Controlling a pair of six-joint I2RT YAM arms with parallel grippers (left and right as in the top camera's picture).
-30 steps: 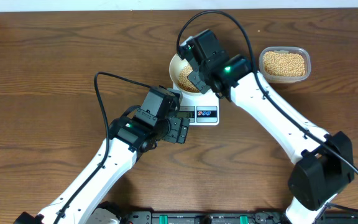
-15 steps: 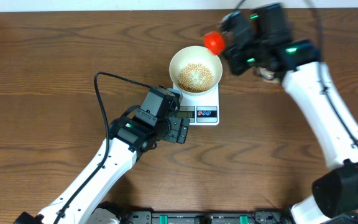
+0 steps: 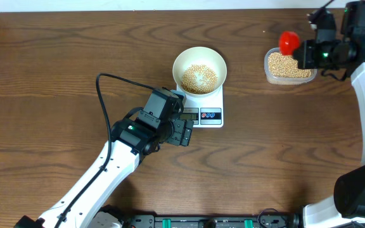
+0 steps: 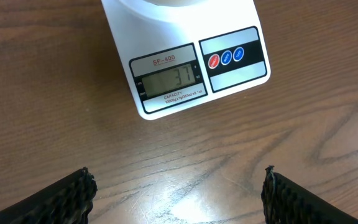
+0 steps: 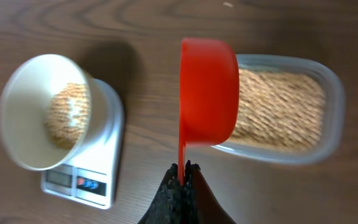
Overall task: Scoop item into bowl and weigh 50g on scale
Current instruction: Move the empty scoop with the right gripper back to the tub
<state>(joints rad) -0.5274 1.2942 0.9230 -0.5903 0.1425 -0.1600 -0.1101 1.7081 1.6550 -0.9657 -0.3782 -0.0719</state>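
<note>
The white bowl [image 3: 199,69] sits on the white scale [image 3: 203,111] and holds a heap of tan beans [image 3: 199,78]. The scale's display [image 4: 168,78] reads 37. My right gripper [image 3: 309,52] is shut on the handle of a red scoop [image 3: 288,42], held over the left end of the clear container of beans [image 3: 289,66]. In the right wrist view the scoop [image 5: 207,90] hangs beside the container [image 5: 284,111], with the bowl [image 5: 42,111] at left. My left gripper [image 4: 178,193] is open and empty over bare table just in front of the scale.
The wooden table [image 3: 56,69] stretches to the left. The left arm's black cable [image 3: 103,104] loops over the table left of the scale. A rail [image 3: 208,221] runs along the front edge.
My right gripper has swung with the red scoop from over the bowl, to the right, and now stands over the bean container. The left arm has not moved.
</note>
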